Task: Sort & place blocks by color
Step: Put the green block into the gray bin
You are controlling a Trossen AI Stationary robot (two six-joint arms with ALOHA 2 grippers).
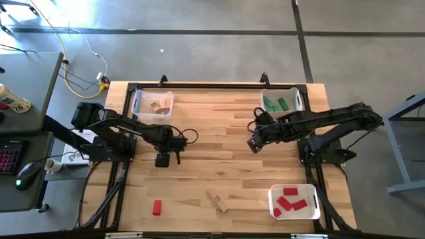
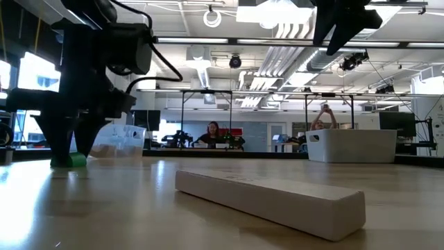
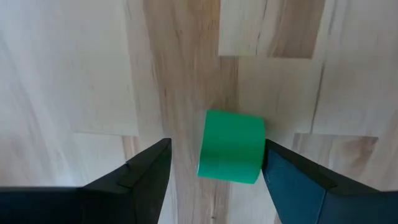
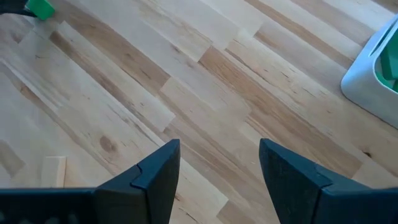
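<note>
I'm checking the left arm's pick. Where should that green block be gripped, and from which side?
Grip the green block across its two opposite side faces, coming straight down from above: it sits flat on the table, and the open left gripper already straddles it, one finger touching.

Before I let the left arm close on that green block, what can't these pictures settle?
- Green block: the left pincer covers it in the high view; contact with the fingers unclear.
- Bin with green blocks: count unreadable, the right arm overlaps it.
</note>
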